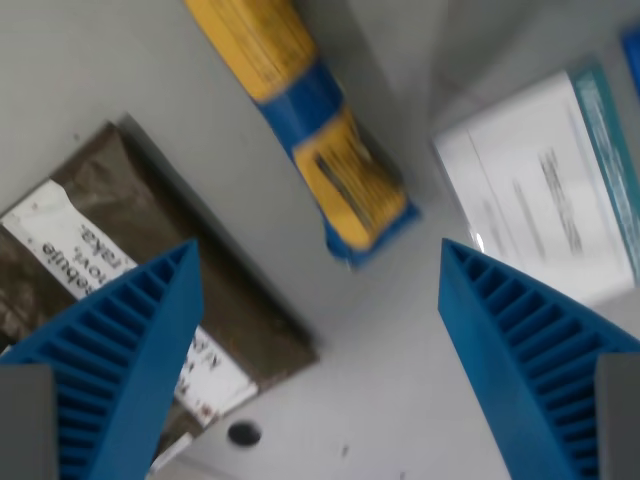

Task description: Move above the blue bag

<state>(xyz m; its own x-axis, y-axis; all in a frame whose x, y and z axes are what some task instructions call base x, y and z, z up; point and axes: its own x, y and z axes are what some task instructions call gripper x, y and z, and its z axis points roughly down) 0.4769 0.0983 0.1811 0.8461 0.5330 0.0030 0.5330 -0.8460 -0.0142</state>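
A long yellow bag with blue bands (305, 120) lies slanted on the grey table (400, 400), running from the top centre down to the middle of the wrist view. A sliver of something blue (632, 50) shows at the top right edge; I cannot tell what it is. My gripper (318, 250) is open, its two blue ribbed fingers (130, 350) rising from the lower corners with nothing between them. The lower end of the yellow and blue bag sits just above the gap between the fingertips. The picture is blurred.
A brown packet with a white printed label (120, 260) lies on the wrist view's left, partly behind the left finger. A white packet with a teal edge (550, 190) lies on the right. A small dark spot (243, 433) marks the table.
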